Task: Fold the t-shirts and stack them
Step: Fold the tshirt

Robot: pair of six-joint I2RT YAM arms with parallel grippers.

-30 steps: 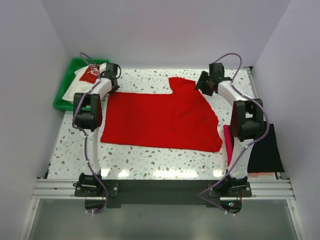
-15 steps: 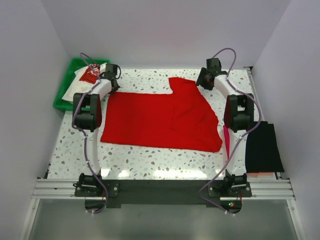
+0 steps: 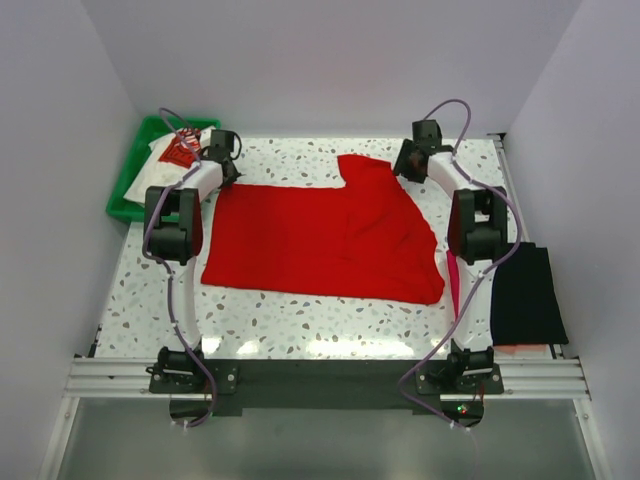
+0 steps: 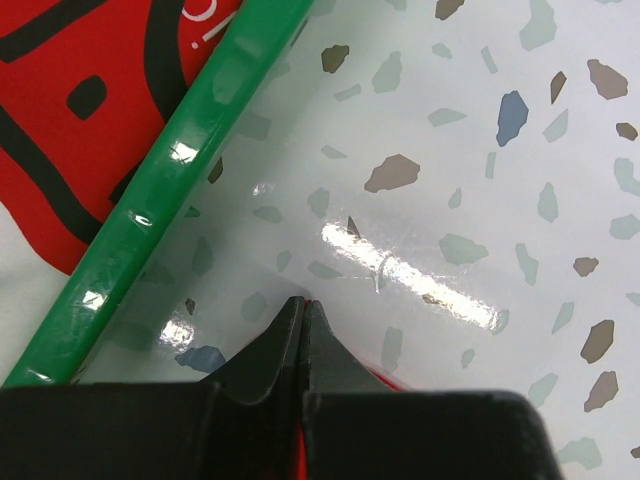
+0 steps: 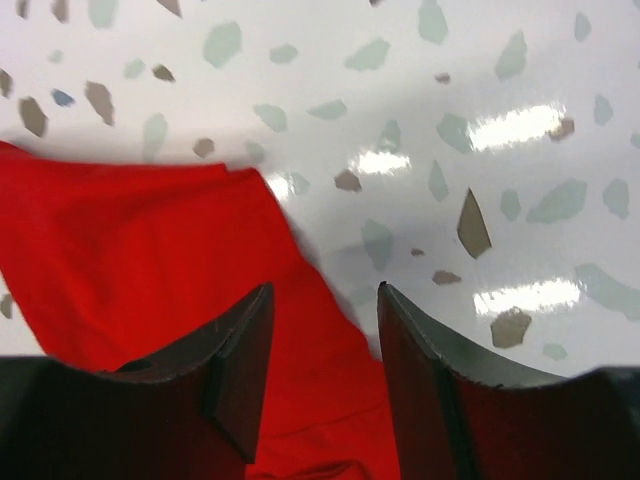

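Observation:
The bright red t-shirt (image 3: pixel 320 235) lies spread on the speckled table. My left gripper (image 3: pixel 228 172) is at its far left corner, jaws shut on a sliver of the red cloth (image 4: pixel 303 298). My right gripper (image 3: pixel 400 168) is open over the shirt's far right edge (image 5: pixel 160 250), one finger above the cloth, the other by its border. The white t-shirt with red print (image 3: pixel 172 155) lies in the green tray (image 3: pixel 128 180), also seen in the left wrist view (image 4: pixel 90 110). A folded black shirt (image 3: pixel 528 295) and a magenta one (image 3: pixel 457 290) lie at the right.
The green tray's rim (image 4: pixel 170 170) runs diagonally just left of my left gripper. White walls enclose the table at the back and both sides. The right arm's upright link (image 3: pixel 478 230) stands next to the magenta and black shirts.
My right gripper has come lower, over the red shirt's far right corner. The left arm and the shirt have hardly moved.

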